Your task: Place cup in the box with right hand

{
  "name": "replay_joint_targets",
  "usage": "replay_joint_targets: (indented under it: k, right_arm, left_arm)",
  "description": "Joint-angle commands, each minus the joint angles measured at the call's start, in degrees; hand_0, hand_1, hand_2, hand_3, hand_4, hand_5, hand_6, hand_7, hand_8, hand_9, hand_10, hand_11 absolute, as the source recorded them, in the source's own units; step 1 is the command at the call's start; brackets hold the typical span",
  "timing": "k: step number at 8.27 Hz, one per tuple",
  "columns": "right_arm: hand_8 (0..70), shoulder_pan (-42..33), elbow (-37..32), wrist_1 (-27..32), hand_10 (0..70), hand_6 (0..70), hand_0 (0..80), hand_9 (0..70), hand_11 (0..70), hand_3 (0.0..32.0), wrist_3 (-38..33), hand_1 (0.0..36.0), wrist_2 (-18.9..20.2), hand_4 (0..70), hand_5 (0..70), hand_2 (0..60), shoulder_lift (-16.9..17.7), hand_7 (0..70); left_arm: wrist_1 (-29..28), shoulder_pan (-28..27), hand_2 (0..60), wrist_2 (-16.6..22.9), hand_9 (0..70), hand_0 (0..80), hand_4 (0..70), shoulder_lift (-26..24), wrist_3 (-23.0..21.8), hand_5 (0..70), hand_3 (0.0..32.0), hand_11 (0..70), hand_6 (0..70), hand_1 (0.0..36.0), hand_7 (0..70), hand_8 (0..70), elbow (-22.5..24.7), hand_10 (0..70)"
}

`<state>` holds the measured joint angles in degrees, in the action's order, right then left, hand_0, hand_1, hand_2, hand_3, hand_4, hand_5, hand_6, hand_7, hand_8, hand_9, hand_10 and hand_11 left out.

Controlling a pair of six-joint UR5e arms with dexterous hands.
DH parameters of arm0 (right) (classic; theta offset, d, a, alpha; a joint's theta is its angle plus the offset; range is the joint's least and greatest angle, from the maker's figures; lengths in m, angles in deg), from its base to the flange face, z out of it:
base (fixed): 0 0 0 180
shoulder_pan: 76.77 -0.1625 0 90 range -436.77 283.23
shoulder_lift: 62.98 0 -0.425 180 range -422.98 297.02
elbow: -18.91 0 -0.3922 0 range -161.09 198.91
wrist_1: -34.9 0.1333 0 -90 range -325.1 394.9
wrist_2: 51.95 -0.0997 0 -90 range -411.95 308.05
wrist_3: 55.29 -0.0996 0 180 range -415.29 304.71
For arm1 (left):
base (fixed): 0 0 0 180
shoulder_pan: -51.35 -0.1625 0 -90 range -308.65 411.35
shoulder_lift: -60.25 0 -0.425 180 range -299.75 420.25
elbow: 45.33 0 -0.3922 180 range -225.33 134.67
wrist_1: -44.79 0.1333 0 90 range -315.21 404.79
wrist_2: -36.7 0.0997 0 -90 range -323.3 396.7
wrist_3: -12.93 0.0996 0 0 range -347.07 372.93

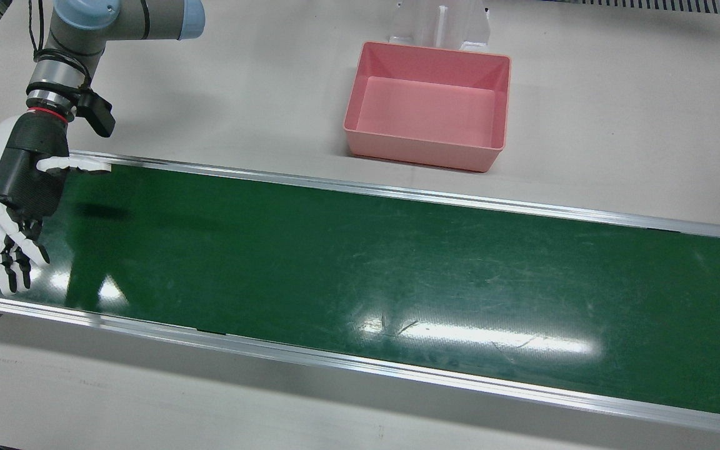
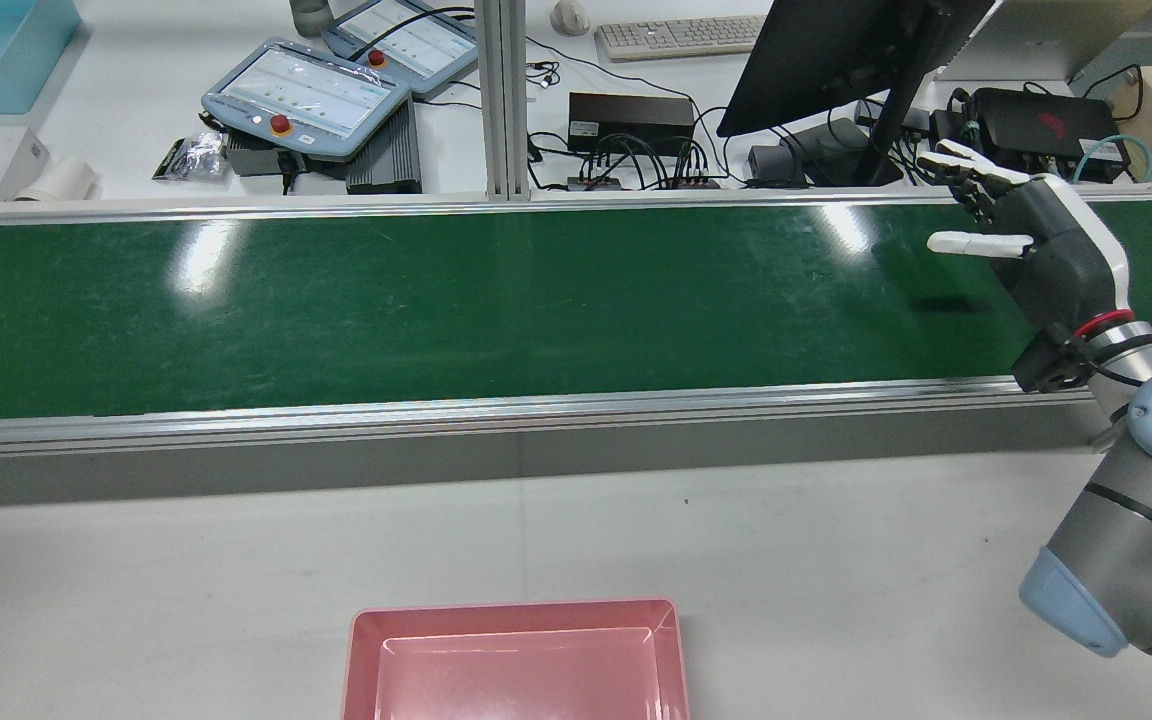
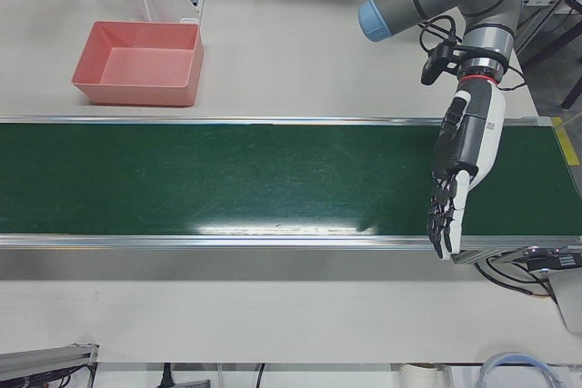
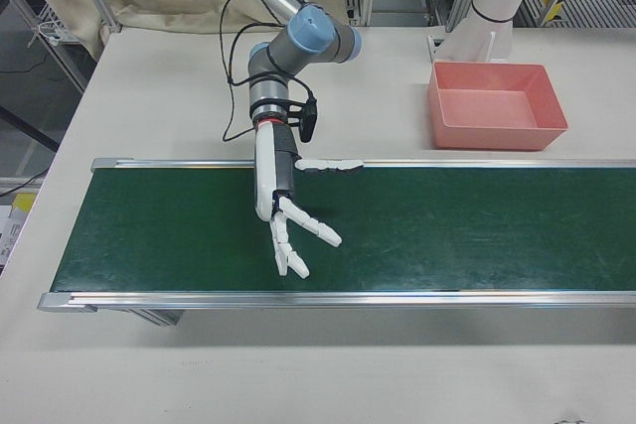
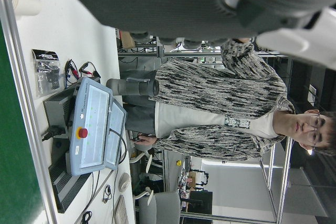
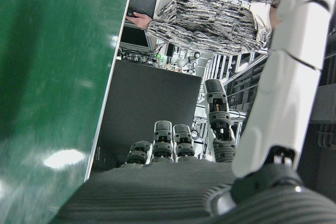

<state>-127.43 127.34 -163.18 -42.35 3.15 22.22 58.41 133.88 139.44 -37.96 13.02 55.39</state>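
No cup shows anywhere on the green conveyor belt [image 1: 360, 262], so its direction from the right hand [image 1: 19, 181] (fingers spread, holding nothing) cannot be told.

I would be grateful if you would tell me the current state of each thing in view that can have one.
Right hand: open, fingers spread, holding nothing, over the belt.
Left hand: open, fingers extended, holding nothing.
Pink box: empty, upright on the table beside the belt.
Green conveyor belt: bare, no cup on it.
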Motion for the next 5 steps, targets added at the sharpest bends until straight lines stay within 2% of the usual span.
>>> replay_joint_targets:
  k: [1,2,4,5]
  right_arm:
    - [9.7,0.3,-0.2,0.4,4.3,5.7,55.3,17.4,8.1,0.0,0.0,16.0,-0.1,14.9,6.8,5.5,0.1,17.6]
    - [9.7,0.3,-0.2,0.4,4.7,5.7,56.8,17.5,8.7,0.0,0.0,13.3,-0.1,17.4,6.9,0.0,0.1,17.6]
    - [9.7,0.6,-0.2,0.4,4.9,5.7,55.6,17.5,9.2,0.0,0.1,15.5,-0.1,12.6,7.0,4.0,0.1,17.4]
    - [9.7,1.0,-0.2,0.4,4.8,5.7,56.5,17.4,9.0,0.0,0.1,14.8,-0.1,14.3,7.1,1.9,0.1,17.2]
  left_arm:
    - [0.0,0.0,0.0,0.0,0.0,0.0,0.0,-0.1,0.0,0.0,0.0,0.0,0.0,0.0,0.0,0.0,0.0,0.0]
    - [0.0,0.0,0.0,0.0,0.0,0.0,0.0,-0.1,0.0,0.0,0.0,0.0,0.0,0.0,0.0,0.0,0.0,0.0]
    - [0.0,0.0,0.0,0.0,0.0,0.0,0.0,0.0,0.0,0.0,0.0,0.0,0.0,0.0,0.0,0.0,0.0,0.0]
    - [0.0,0.0,0.0,0.0,0.0,0.0,0.0,-0.1,0.0,0.0,0.0,0.0,0.0,0.0,0.0,0.0,0.0,0.0]
